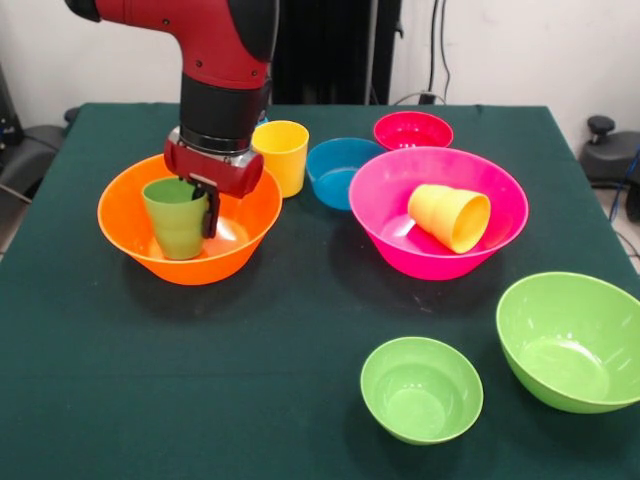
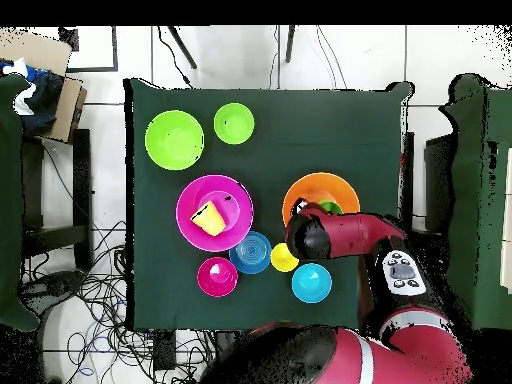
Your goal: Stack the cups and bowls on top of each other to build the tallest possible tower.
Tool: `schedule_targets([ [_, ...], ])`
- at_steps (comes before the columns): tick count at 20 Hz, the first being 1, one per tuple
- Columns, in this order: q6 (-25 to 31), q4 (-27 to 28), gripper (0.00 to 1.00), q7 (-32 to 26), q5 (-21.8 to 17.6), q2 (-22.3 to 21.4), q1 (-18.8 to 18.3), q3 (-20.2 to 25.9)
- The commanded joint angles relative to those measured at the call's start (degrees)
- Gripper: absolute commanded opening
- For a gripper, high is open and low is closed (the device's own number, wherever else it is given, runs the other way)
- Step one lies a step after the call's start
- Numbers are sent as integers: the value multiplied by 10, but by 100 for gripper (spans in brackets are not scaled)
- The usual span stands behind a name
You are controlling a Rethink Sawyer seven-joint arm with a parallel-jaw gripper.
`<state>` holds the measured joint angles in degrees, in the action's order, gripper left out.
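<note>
Gripping the green cup [image 1: 176, 217] at its rim, end effector [image 1: 207, 196] closed on the wall, one finger inside and one outside, cup standing upright inside the large orange bowl [image 1: 135, 250] at the bench [image 1: 200, 400] side. Going now from largest to smallest: sitting near centre, the large pink bowl [image 1: 400, 250], holding the orange-yellow cup [image 1: 450, 216] lying tipped over; resting apart, the large green bowl [image 1: 570, 340] and small green bowl [image 1: 421, 389]; waiting behind, a blue bowl [image 1: 335, 172], a red-pink bowl [image 1: 412, 130], the yellow cup [image 1: 282, 155]. Judging the cups light, stiff, glossy and probably slippery; pinching over the rim seeming safest.
</note>
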<state>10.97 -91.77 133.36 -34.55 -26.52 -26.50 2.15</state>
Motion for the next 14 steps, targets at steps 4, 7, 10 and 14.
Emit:
schedule_targets([
  [4,41,35,0,-86,-38,11,-2,69],
  [7,44,36,0,-88,-39,11,-2,70],
  [10,45,36,0,-89,-38,10,-2,70],
  [14,48,38,0,-91,-38,10,-2,71],
])
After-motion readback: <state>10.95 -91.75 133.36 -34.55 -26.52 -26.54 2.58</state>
